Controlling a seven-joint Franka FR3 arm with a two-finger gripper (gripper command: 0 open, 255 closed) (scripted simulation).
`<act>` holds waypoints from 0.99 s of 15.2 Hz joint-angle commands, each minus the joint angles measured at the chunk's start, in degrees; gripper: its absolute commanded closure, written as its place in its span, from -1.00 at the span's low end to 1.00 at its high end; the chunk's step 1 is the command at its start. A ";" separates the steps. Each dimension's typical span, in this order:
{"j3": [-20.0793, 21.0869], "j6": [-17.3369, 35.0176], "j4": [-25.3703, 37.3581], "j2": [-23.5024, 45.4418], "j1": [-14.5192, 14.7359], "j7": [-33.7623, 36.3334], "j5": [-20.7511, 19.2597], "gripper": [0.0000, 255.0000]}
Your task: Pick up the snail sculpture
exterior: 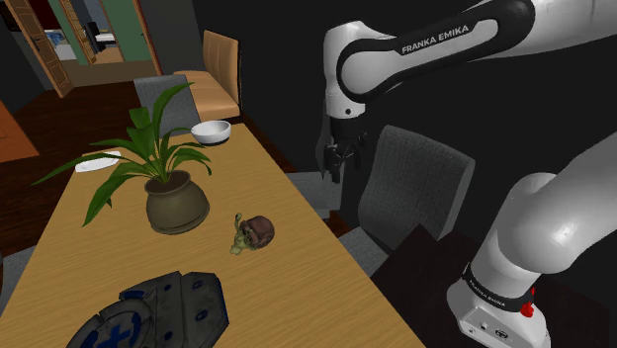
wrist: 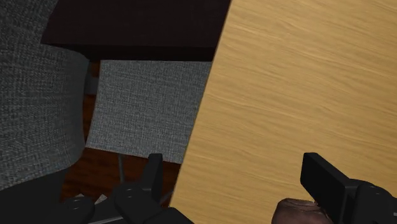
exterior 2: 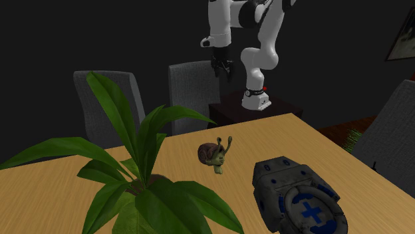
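Note:
The snail sculpture (exterior: 255, 232), with a brown shell and a greenish body, sits on the wooden table (exterior: 287, 257) near the edge on the shoulder view's right. In the second exterior view the snail (exterior 2: 214, 154) lies between the plant and a dark round device. My black gripper (exterior: 333, 174) hangs in the air beyond the table edge, over a grey chair, well above the snail and to one side of it. It is open, with nothing between its fingers (wrist: 151, 173). A sliver of the brown shell (wrist: 294, 209) shows by the other finger in the wrist view.
A potted plant (exterior: 176, 203) stands close to the snail. A dark round device with blue markings (exterior: 163, 311) lies at the table's near end. A white bowl (exterior: 211, 130) and a plate (exterior: 99, 161) sit at the far end. Grey chairs (exterior: 410, 188) line the table's side.

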 commanded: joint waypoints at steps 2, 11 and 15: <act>2.08 2.80 2.77 5.53 0.97 2.59 1.15 -1.00; 6.91 9.22 14.55 23.59 3.70 10.09 1.10 -1.00; 8.20 10.71 21.52 32.00 5.45 13.47 -0.18 -1.00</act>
